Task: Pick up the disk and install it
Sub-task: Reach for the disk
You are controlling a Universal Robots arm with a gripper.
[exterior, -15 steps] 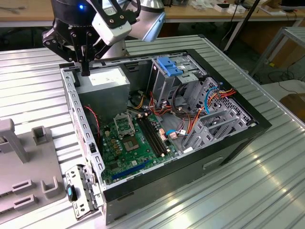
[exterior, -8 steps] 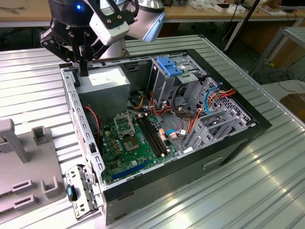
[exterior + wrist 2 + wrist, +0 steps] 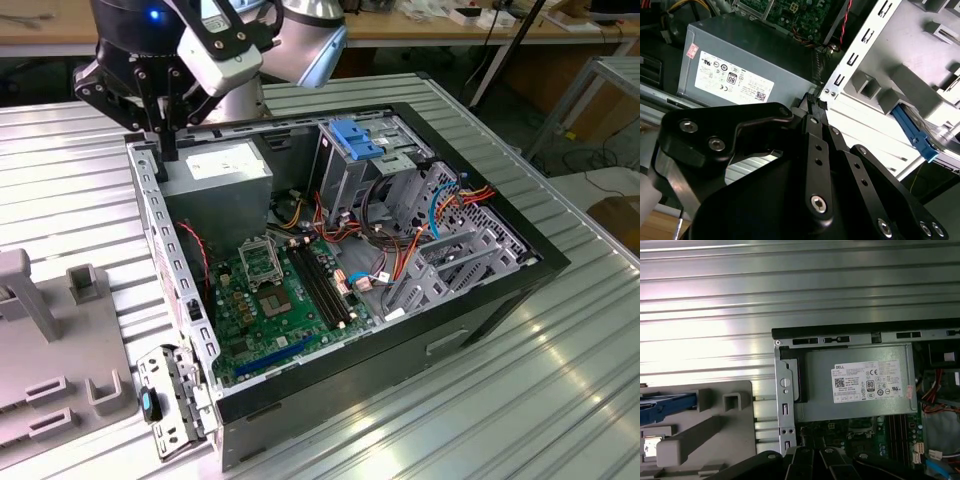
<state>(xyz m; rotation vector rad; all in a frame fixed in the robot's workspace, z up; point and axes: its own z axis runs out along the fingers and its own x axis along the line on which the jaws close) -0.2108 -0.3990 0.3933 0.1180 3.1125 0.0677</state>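
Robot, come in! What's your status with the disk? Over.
Gripper shut, empty, at the case corner by the power supply. Disk in the grey fixture beside the case, untouched. Case's metal edge stands between them.

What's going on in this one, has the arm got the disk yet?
Not yet. The arm's tool is shut on nothing and hangs over the corner of the open computer case, beside the power supply. The disk, with its blue rails, sits in the grey fixture on the table outside the case, apart from the tool. Nothing has been picked up or installed.
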